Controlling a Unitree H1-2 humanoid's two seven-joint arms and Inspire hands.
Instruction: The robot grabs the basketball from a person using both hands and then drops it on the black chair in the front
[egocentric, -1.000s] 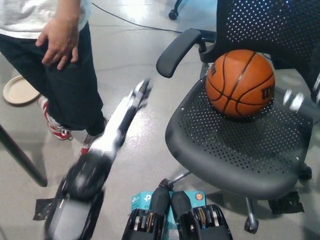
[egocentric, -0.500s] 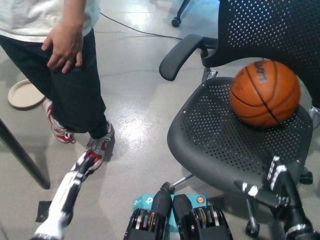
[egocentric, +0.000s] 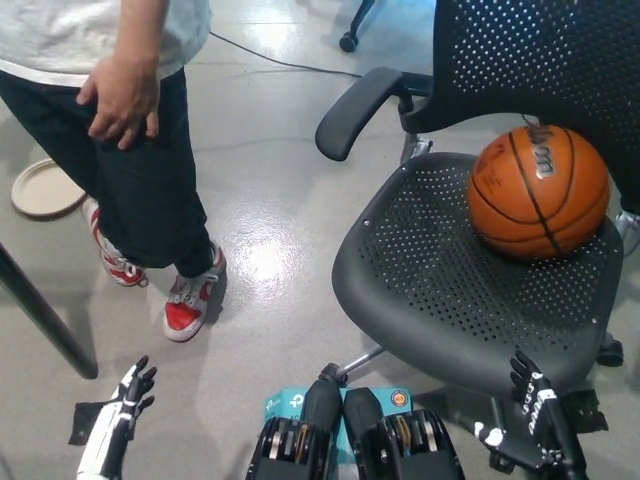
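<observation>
The orange basketball (egocentric: 539, 190) rests on the seat of the black mesh chair (egocentric: 450, 290), pushed back against the backrest at the right. No hand touches it. My white left hand (egocentric: 122, 410) hangs low at the lower left with its fingers spread, holding nothing. My black right hand (egocentric: 533, 415) is low at the lower right, in front of the seat's front edge, fingers apart and empty.
A person (egocentric: 120, 120) in dark trousers and red-and-white shoes stands at the upper left, one hand at the thigh. A round beige plate (egocentric: 42, 188) lies on the floor behind them. A dark table leg (egocentric: 40, 315) slants at the left. A cable crosses the floor at the top.
Both arms have dropped down and back toward the picture's bottom edge. The ball has rolled to the right on the seat, settling against the backrest.
</observation>
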